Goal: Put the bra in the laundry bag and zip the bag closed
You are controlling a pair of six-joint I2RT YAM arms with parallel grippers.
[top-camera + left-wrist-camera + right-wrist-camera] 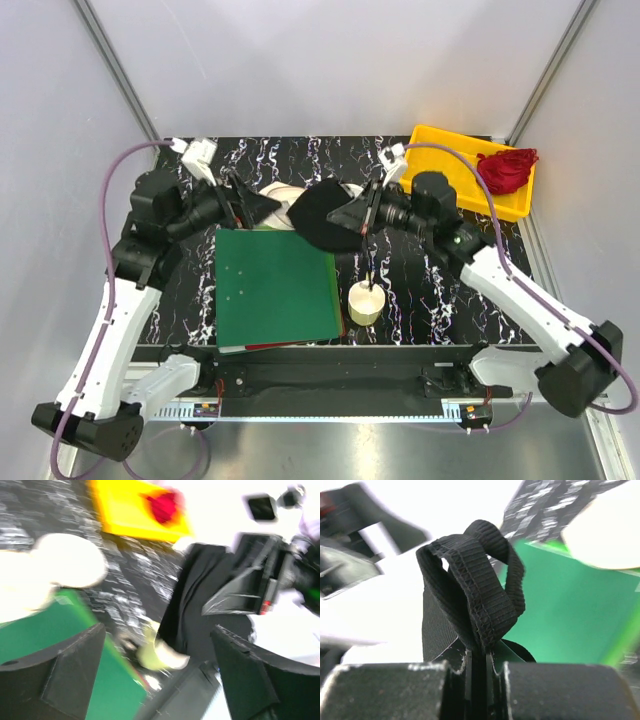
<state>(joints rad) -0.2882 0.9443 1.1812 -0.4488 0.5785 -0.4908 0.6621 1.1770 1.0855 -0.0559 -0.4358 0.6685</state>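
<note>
Risk of slippage hangs over the transfer: the right hand [477,672] is clamped only on a folded band of the bra [480,595], which dangles above the worktop [420,290] and could slide free if swung. The left hand [157,670], spread apart and empty, faces the garment, with the laundry bag [282,192] just beside it, partly hidden by the bra.

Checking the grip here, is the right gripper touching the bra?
Touching. The right wrist view shows the right gripper pinching a black band of the bra between its shut jaws.
</note>
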